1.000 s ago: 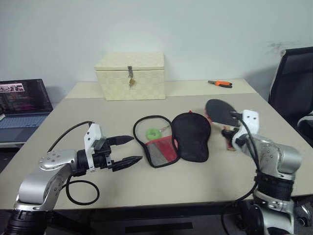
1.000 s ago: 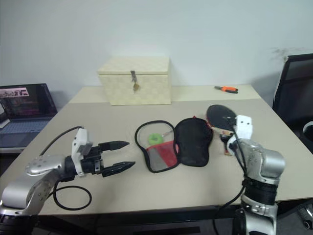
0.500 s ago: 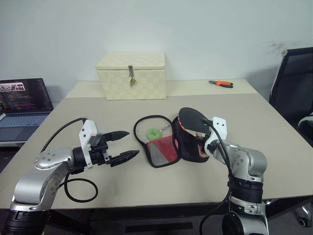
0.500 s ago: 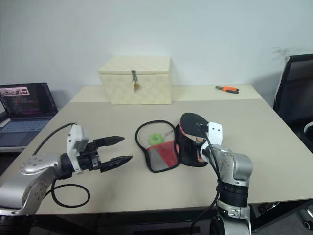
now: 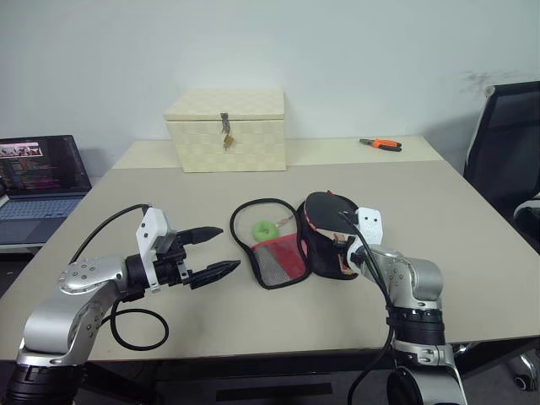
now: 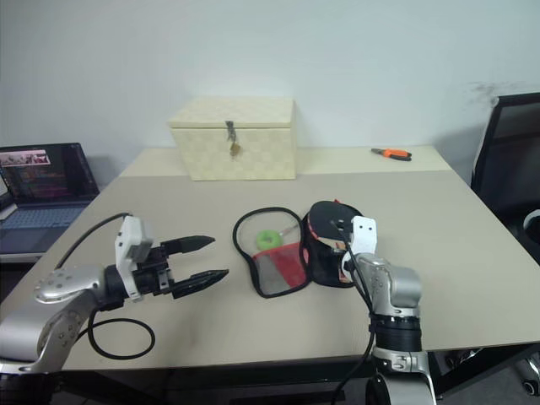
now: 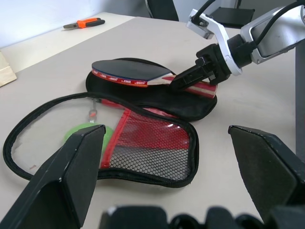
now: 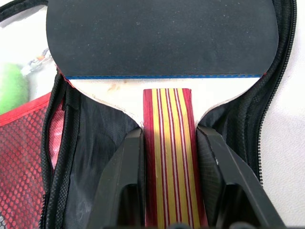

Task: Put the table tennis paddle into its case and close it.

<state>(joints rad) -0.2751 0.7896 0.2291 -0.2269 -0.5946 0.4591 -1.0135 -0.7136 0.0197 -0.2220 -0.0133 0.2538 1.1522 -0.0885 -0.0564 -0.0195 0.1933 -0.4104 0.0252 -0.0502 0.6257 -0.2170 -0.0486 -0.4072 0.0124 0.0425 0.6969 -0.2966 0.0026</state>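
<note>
- Over the case's (image 7: 157, 102) black fabric half, my right hand (image 8: 167, 157) pinches the paddle's (image 7: 131, 74) striped wooden handle; its smooth black rubber face hangs just above.
- The case lies unzipped on the desk (image 5: 169, 198), red mesh pocket up, partly hiding something green.
- My left hand (image 5: 215, 251) hovers beside it, fingers spread wide, empty.

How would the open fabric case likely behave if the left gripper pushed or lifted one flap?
The case would probably flop rather than hold shape: its mesh pocket and zipper rim lie limp and wavy on the table. It looks light, so a push may slide it whole, though the table tennis paddle, held by the right gripper over its other half, might pin it.
</note>
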